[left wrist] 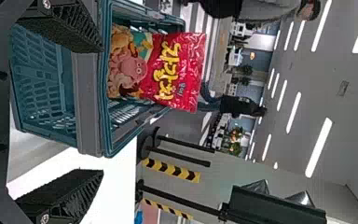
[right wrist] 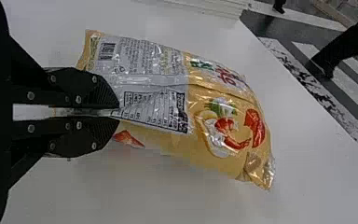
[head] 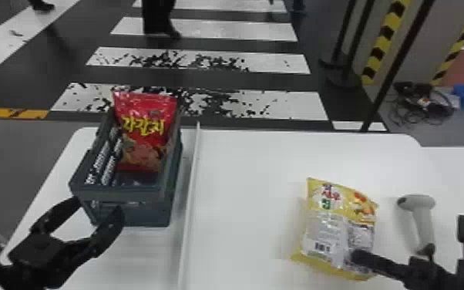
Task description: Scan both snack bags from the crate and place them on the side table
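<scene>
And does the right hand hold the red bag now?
No, the right hand pinches the yellow bag, while the red bag stands in the crate.

Snack bag [head: 146,129] in crate [head: 117,193], second bag [head: 335,223] right, scanner [head: 420,202] farther right

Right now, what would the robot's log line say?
right end effector: shut on yellow bag; left end effector: open by crate; red bag: in crate

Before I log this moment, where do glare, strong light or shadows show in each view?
Head view: soft shadows beside the yellow bag and the scanner. Left wrist view: glaring ceiling lights, tabletop washed out to white. Right wrist view: glints on the yellow bag's crinkled film.
</scene>
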Tool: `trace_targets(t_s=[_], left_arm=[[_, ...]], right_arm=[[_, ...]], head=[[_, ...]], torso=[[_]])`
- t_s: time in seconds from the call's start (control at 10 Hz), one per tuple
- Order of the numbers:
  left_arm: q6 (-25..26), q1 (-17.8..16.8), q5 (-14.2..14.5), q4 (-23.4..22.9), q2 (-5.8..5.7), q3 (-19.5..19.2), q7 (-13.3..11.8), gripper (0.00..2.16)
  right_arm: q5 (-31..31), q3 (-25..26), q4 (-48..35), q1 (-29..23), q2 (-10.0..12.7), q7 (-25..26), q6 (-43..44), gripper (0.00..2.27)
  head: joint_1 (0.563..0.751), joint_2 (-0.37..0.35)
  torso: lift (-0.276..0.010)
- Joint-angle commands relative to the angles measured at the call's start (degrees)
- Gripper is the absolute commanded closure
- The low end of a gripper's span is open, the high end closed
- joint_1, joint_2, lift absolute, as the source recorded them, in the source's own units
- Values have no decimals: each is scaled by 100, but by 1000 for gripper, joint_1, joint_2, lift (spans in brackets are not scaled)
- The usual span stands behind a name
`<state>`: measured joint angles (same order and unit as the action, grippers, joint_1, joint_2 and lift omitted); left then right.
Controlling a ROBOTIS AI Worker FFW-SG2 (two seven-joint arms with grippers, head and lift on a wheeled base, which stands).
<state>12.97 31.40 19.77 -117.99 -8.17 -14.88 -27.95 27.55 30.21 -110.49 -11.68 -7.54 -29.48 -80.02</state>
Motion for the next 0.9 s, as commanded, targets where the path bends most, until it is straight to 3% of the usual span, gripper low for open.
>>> trace_targets(t_s=[0.0,0.5,0.8], left_arm=[[0,7,-9,12,0,-6,0,73],[0,50,-9,-40,0,-41,0,73],[0,50,-17,-40,9,-41,0,73]], right_arm=[[313,275,-25,25,-1,-22,-63,2263],[1025,1655,-16,579,-19,-5,-186,2263],[937,2208,626,887,-247,347,1027,2263]], head=[[695,-39],[695,-93],[695,-205]], torso=[[-95],[-95],[-95]])
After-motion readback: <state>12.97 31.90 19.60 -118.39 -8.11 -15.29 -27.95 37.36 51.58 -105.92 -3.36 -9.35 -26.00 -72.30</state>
